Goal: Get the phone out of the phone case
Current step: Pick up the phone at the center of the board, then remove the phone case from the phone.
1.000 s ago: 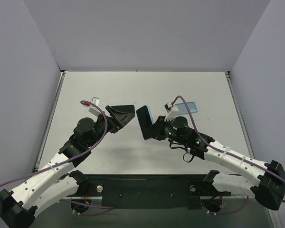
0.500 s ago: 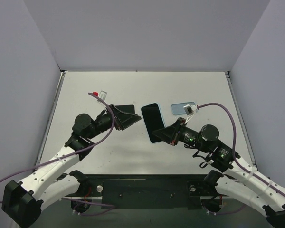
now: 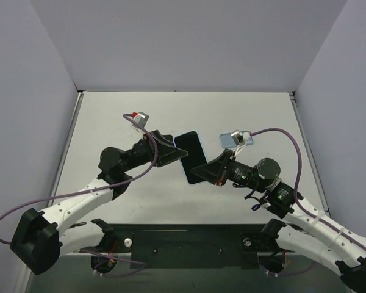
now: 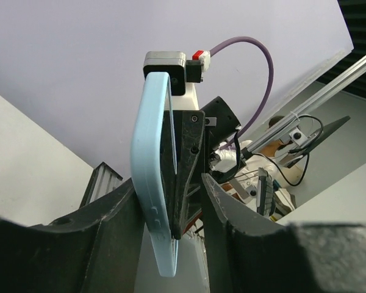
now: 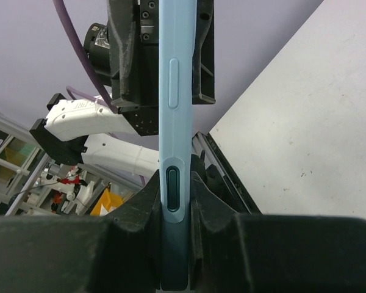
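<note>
Pale grey table (image 3: 110, 116) under lavender walls; both arms are meeting above it. We are seeing the right gripper (image 5: 174, 198) clamping one end of the phone case (image 5: 174, 85) edge-on, so the body is projecting ahead of its fingers toward the other arm. The phone (image 3: 191, 155) is sitting in that case (dark screen showing from above). Opposite, the left gripper (image 4: 169, 195) is straddling the far end, jaws standing apart either side, not pinching. We are judging this a brace-and-peel setup: one arm anchoring, the other lining up to pry.
</note>
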Controlling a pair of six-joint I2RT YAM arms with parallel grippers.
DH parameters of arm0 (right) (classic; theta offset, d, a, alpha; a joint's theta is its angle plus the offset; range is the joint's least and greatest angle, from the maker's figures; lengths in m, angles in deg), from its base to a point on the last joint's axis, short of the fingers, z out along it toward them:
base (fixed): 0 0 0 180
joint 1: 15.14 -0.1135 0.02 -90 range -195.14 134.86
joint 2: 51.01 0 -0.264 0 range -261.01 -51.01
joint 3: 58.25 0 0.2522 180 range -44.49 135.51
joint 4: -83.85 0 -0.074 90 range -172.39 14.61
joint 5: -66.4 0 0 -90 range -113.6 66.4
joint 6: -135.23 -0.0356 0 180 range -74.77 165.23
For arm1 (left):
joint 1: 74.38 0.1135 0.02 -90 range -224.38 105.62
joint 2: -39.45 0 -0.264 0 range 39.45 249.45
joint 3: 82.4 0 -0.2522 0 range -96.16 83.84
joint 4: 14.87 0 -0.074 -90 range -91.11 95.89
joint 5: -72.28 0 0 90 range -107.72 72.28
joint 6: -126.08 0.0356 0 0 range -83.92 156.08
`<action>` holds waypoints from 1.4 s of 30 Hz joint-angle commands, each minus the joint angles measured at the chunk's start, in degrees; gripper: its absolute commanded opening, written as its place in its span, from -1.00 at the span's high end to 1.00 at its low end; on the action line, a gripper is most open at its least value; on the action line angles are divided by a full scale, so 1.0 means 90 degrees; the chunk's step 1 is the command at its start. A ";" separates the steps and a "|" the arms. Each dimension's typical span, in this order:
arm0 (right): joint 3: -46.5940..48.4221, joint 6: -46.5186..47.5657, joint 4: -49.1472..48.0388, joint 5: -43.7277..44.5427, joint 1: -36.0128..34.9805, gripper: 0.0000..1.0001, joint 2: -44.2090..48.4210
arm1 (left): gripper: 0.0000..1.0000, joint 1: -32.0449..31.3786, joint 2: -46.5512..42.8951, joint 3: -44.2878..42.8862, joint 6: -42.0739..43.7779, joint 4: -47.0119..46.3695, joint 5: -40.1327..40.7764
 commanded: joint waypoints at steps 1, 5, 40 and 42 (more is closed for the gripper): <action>0.0168 0.0119 -0.0935 -0.0190 0.0020 1.00 0.0003 | 0.16 -0.0101 0.0060 -0.0354 -0.0254 -0.0897 -0.0003; 0.0090 0.0218 -0.0925 -0.0200 0.0001 1.00 0.0013 | 0.21 -0.0111 0.0216 -0.0598 -0.0244 -0.0741 -0.0023; 0.1467 0.1890 0.1948 -0.1990 -0.0321 -0.05 -0.0494 | 1.00 0.0309 -0.0859 -0.1673 0.1163 0.3000 -0.1026; 0.1448 0.1499 0.1332 -0.2601 -0.0341 0.08 -0.0631 | 1.00 0.0319 -0.0722 -0.1722 0.0938 0.2883 -0.1359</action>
